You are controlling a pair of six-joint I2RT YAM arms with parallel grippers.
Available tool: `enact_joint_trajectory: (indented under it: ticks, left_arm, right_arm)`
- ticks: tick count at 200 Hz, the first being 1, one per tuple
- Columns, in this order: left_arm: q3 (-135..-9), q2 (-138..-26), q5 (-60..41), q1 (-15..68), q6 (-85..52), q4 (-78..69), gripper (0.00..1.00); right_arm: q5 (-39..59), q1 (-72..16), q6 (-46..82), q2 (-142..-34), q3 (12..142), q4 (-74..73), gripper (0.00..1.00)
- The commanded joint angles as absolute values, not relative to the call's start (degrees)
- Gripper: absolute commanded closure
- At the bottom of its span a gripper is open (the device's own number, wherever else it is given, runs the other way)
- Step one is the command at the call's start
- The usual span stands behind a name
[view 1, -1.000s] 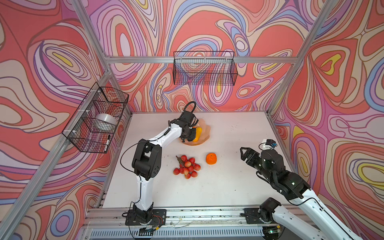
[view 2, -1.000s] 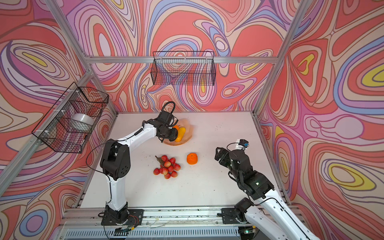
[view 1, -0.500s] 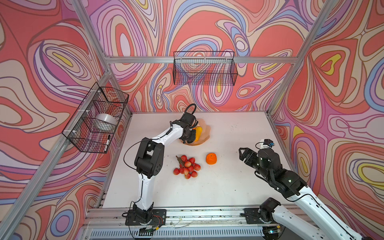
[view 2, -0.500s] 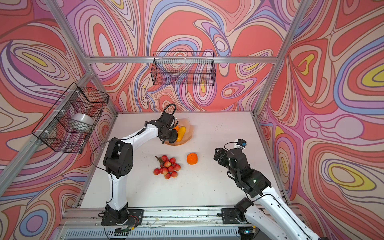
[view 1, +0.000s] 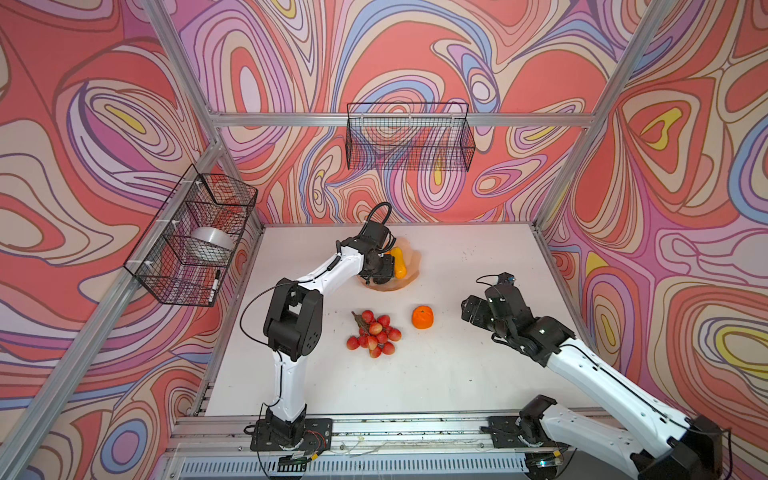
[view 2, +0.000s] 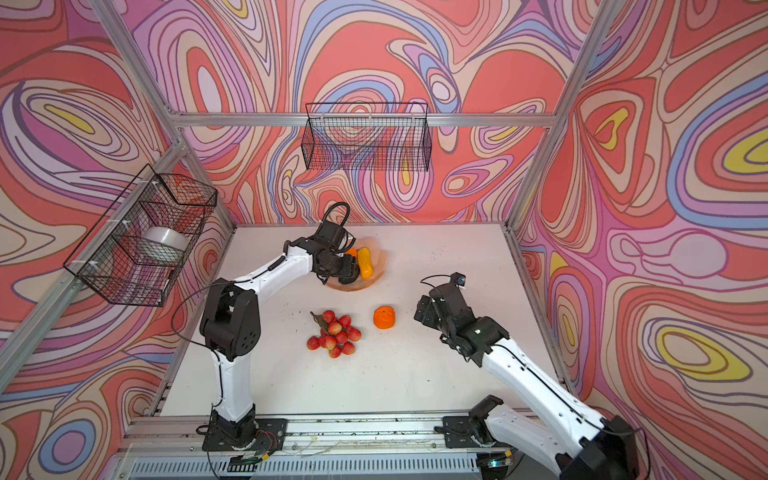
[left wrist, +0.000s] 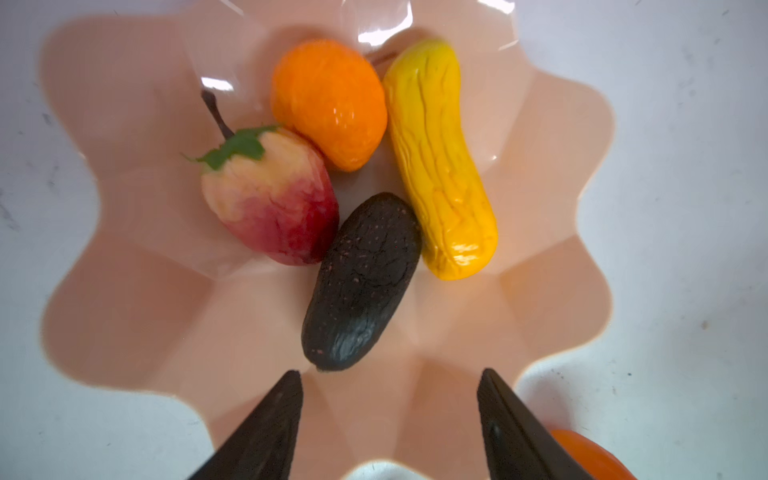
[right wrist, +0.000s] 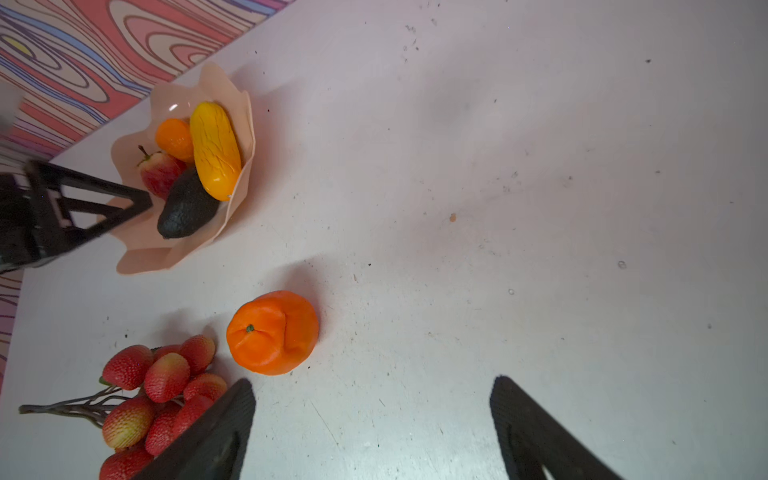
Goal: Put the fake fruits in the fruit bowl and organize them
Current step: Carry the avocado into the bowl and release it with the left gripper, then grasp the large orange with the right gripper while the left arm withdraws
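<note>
The peach-pink fruit bowl [left wrist: 124, 291] stands at the back middle of the table [view 1: 478, 257]. In it lie an orange [left wrist: 328, 104], a yellow gourd [left wrist: 440, 166], a red-yellow apple-like fruit [left wrist: 270, 203] and a dark avocado [left wrist: 361, 286]. My left gripper [left wrist: 390, 374] hovers open over the bowl's near side, and the avocado lies free just beyond its fingertips. A bunch of red lychees [view 1: 374, 332] and a second orange [view 1: 422, 317] lie on the table in front of the bowl. Open and empty, my right gripper [right wrist: 372, 382] hangs above the table to the right of that orange [right wrist: 272, 332].
A black wire basket [view 1: 409, 137] hangs on the back wall. Another wire basket [view 1: 191, 237] on the left wall holds a whitish round bowl [view 1: 212, 243] and a marker. Aluminium posts and patterned walls close in the table on three sides.
My left gripper's jaws have spread wider over the bowl. The right arm has edged slightly left, toward the loose orange.
</note>
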State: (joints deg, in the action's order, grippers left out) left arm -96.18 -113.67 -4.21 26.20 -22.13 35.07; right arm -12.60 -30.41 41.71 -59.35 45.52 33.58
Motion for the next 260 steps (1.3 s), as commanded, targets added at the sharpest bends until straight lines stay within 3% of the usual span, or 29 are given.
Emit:
enact_joint_trajectory:
  ticks: [1, 64, 96, 138, 187, 207, 235, 260]
  left_arm:
    - [-96.73, -103.1, -2.05, 25.84, -21.66, 33.48, 0.3]
    - [-61.89, -64.47, 6.31, 25.73, -21.77, 13.7, 0.13]
    - [-48.07, -47.35, 11.86, 25.62, -27.27, 22.32, 0.06]
    - [-37.84, -27.49, 9.93, 25.58, -34.87, 31.48, 0.03]
    - [-35.98, -19.79, 11.34, 25.65, -36.58, 36.89, 0.0]
    - [-36.32, -21.44, 10.87, 25.58, -36.84, 37.44, 0.0]
    - [-36.26, -23.72, 9.42, 25.59, -36.94, 36.39, 0.0]
    - [-35.71, -24.52, 8.74, 25.58, -37.13, 35.57, 0.0]
  right_arm:
    - [-7.78, -30.23, 38.76, -64.14, 48.12, 30.06, 0.07]
    - [-6.62, -35.57, 38.64, -78.34, 53.51, 24.81, 0.07]
    - [-8.33, -39.57, 39.88, -86.13, 56.58, 23.04, 0.07]
    - [-10.46, -40.16, 39.9, -94.75, 60.57, 22.91, 0.05]
    - [-9.76, -40.14, 39.9, -100.9, 63.8, 21.98, 0.06]
    - [-9.77, -40.17, 40.34, -101.16, 64.13, 21.8, 0.13]
    - [-11.18, -40.17, 41.06, -99.99, 63.38, 22.84, 0.39]
    - [-13.41, -40.17, 40.67, -95.08, 63.98, 26.26, 0.51]
